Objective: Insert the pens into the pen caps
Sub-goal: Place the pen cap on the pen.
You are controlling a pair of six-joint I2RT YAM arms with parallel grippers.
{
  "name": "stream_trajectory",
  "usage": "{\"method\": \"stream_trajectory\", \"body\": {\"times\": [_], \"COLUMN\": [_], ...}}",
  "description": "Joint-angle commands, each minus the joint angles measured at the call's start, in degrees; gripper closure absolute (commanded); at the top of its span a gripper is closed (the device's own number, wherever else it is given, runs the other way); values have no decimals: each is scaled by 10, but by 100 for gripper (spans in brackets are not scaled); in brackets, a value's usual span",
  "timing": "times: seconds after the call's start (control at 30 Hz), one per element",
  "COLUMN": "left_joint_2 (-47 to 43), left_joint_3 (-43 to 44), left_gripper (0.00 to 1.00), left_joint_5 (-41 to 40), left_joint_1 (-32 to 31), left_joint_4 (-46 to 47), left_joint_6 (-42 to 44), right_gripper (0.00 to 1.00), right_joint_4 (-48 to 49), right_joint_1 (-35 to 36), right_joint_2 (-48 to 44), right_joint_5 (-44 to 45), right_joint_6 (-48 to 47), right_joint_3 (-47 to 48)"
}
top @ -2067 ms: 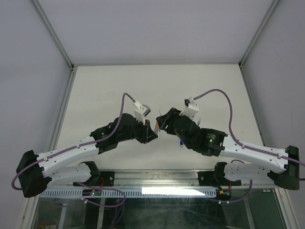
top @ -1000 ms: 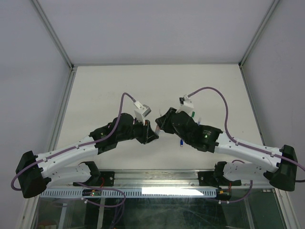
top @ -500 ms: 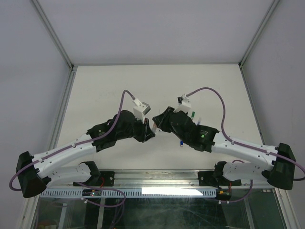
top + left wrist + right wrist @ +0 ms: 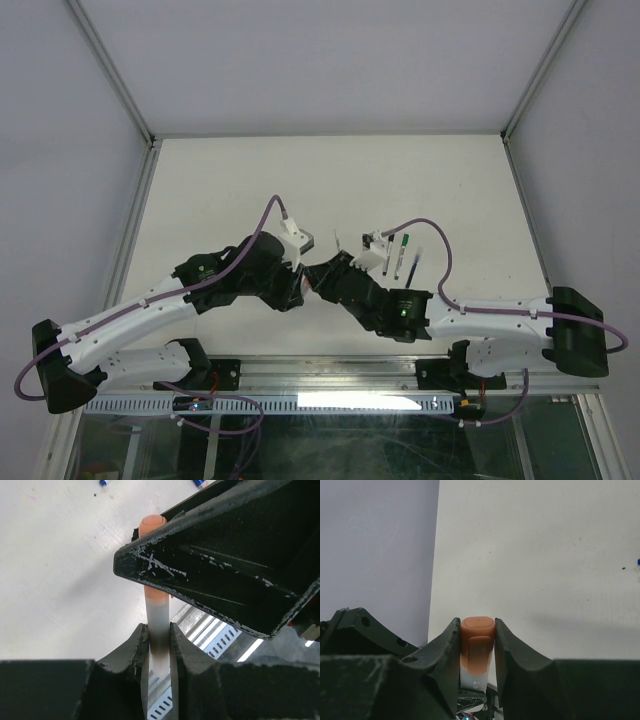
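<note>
Left hand (image 4: 158,630) is clamping the thin white plastic pen barrel (image 4: 159,612) between both fingers, a little way back from the capped end. Right hand (image 4: 476,626) is squeezing the short orange plastic pen cap (image 4: 477,647) by its sides. The two are meeting end to end in the air over the white table (image 4: 220,190), right between the arms. The cap is sitting on the pen's end, but I can't tell if it's fully clicked home.

My guess is it's light and stiff but slick, so that skinny round barrel is going to swivel or slide if the push is going off-axis. Gripping close to the cap looks smart. A couple of spare slim pens (image 4: 390,258) are lying on the table just past the right wrist.
</note>
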Motion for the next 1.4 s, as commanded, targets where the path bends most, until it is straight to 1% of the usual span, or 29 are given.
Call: {"method": "stream_trajectory", "body": {"times": [0.0,0.13,0.23,0.3,0.37,0.43,0.57,0.6,0.67,0.8,0.93,1.07,1.2,1.23,1.3,1.37], "left_joint_2": [-17,-18,-12,-10,-13,-17,-20,-21,-22,-17,-8,5,14,16,24,39], "left_joint_3": [104,107,106,102,96,87,73,70,63,72,75,64,54,51,49,48], "left_gripper": [100,100,100,100,100,100,100,100,100,100,100,100,100,100,100,100], "left_joint_5": [-47,-50,-36,-27,-21,-8,12,14,15,4,-4,-6,-2,-1,-2,1], "left_joint_1": [9,11,12,12,12,12,12,12,12,12,12,12,12,12,12,13], "left_joint_4": [329,339,341,341,333,321,295,290,283,260,245,237,237,237,237,236], "left_joint_6": [26,25,23,24,29,33,37,37,36,44,48,38,27,25,22,19], "right_gripper": [100,100,100,100,100,100,100,98,92,81,72,65,58,54,51,49], "right_joint_4": [-71,-51,-62,-80,-131,-170,-207,-216,-231,-262,-267,-253,-241,-238,-241,-264], "right_joint_1": [95,124,133,131,124,109,87,83,78,72,72,71,72,71,72,72], "right_joint_2": [57,72,69,37,7,-14,-32,-33,-36,-55,-88,-133,-178,-189,-207,-221], "right_joint_5": [-166,-158,-140,-108,-69,-39,6,17,44,91,127,139,140,138,143,152], "right_joint_6": [44,73,79,79,75,51,-9,-23,-46,-89,-129,-161,-171,-172,-167,-148], "right_joint_3": [-30,-36,-29,-25,-6,21,85,99,123,164,182,175,146,138,123,115]}}
